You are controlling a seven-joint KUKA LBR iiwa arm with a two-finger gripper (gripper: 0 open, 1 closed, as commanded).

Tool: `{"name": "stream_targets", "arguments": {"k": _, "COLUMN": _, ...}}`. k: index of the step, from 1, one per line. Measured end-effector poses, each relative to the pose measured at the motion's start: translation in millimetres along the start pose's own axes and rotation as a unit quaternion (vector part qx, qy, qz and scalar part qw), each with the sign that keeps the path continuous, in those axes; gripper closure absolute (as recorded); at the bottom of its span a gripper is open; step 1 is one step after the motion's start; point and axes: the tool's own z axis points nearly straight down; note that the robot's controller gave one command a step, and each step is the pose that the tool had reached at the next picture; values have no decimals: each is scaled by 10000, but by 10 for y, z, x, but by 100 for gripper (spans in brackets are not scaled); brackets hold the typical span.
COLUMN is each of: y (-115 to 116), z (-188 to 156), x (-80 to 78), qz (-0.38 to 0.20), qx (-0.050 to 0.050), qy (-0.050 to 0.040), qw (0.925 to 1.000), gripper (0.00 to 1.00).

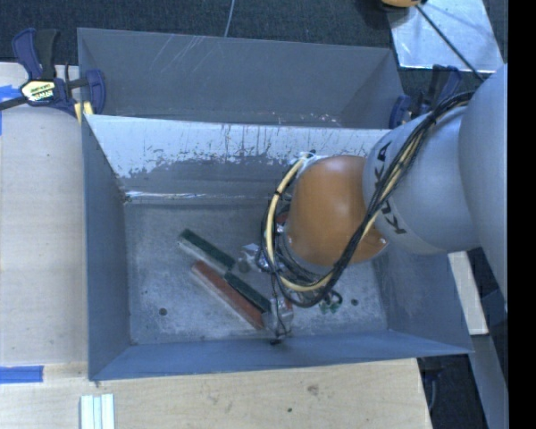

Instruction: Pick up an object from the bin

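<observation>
Red-brown strip (225, 295): long and flat, lying aslant on the floor of the bin, front centre.
Dark green strip (216, 257): just beside it on the same slant, toward the back.
Hand (279, 327): low at the strips' right ends, near the front wall; whether it is open or closed, cannot tell.
Wrist: orange cover (332, 211), looped with cables.
Bin (105, 266): grey metal.

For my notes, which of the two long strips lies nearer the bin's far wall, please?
The dark green strip; the reddish-brown strip lies beside it, toward the near wall.
</observation>
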Motion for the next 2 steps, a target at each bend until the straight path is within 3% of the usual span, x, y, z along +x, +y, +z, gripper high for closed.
{"name": "stream_targets", "arguments": {"k": 1, "y": 0, "z": 0, "x": 1, "qz": 2, "qx": 0, "qy": 1, "qw": 10000, "gripper": 0}}
{"name": "stream_targets", "arguments": {"k": 2, "y": 54, "z": -36, "x": 6, "qz": -491, "qx": 6, "qy": -2, "qw": 9988, "gripper": 0}}
